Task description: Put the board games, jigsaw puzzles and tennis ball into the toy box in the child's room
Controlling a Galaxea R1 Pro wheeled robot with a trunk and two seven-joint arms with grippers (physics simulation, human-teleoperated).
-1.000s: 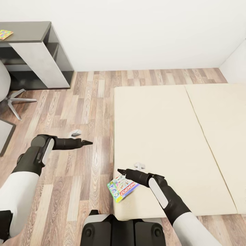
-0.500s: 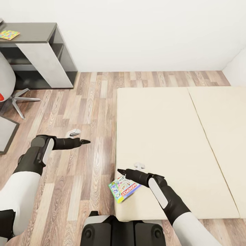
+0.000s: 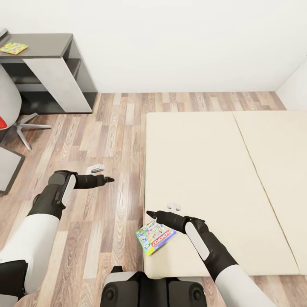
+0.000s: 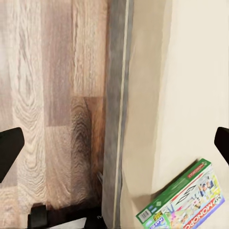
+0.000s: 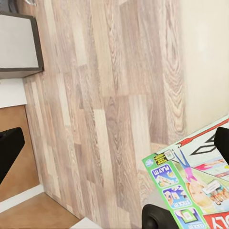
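One board game [image 3: 155, 237], green-edged with busy print and a red band, overhangs the bed's [image 3: 204, 179] edge at 6 o'clock, beneath our right jaws [image 3: 150, 213]. A puzzle [image 3: 13, 47] lies on the desk [image 3: 42, 42] at 10 o'clock. Both jaws are apart; left jaws [image 3: 110, 180] hover over floor [image 3: 111, 128].

The head view looks steeply down from above over floor [image 3: 106, 128] and bed [image 3: 204, 170]; both wrist views sit close, sharing the bed's near-left edge.
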